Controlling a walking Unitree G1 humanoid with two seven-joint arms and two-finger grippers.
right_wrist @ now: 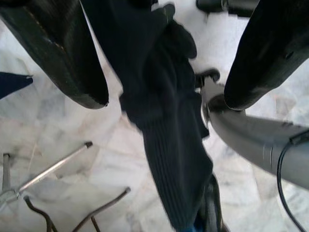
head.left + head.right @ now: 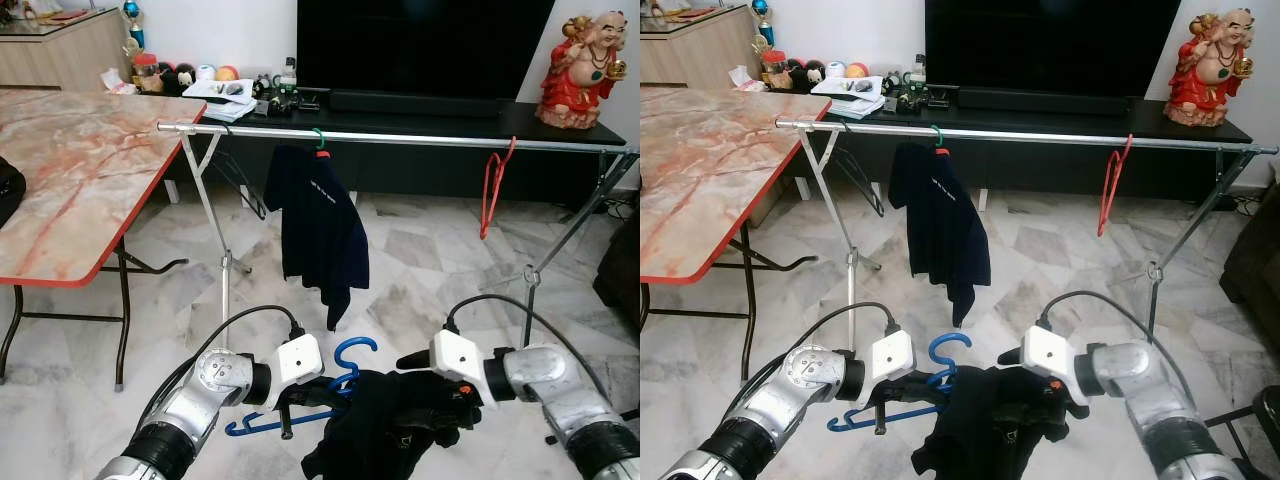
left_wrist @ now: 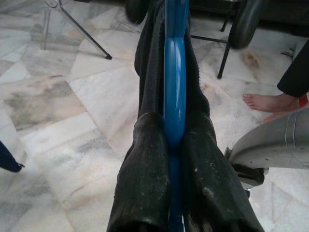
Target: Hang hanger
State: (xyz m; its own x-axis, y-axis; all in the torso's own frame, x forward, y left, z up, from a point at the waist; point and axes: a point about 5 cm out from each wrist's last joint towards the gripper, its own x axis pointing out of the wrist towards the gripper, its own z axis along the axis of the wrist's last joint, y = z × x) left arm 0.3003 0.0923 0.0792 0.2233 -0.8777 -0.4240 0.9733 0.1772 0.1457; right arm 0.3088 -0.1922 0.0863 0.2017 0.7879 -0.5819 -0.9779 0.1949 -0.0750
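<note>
Spanning the room ahead, one long silver clothes rail [image 2: 400, 137] stands on crossed metal legs over a marble floor [image 2: 420, 280], in front of a low black TV cabinet [image 2: 430, 120]. One marble-patterned surface [image 2: 70, 170] with a red edge sits to the robot's left. Three things hang on the rail: one dark hanger at the left end, one dark navy garment [image 2: 318, 235] on a green-hooked hanger near the middle, and one bare red hanger [image 2: 492, 190] farther to the right. One red and gold laughing figurine [image 2: 585, 70] stands on the cabinet at the right. Low in the foreground, both silver arms meet over one blue hanger [image 2: 345, 375] with a black garment [image 2: 395, 425] draped on it, well below the rail. The left hand [image 3: 175, 145] has its two black fingers [image 3: 145, 179] pressed narrow against the blue hanger's bar, gripping it. The right hand [image 1: 164, 92] has its fingers spread wide, one on each side of the black garment, not closed on it. A person's bare foot [image 3: 268, 102] rests on the floor nearby.
</note>
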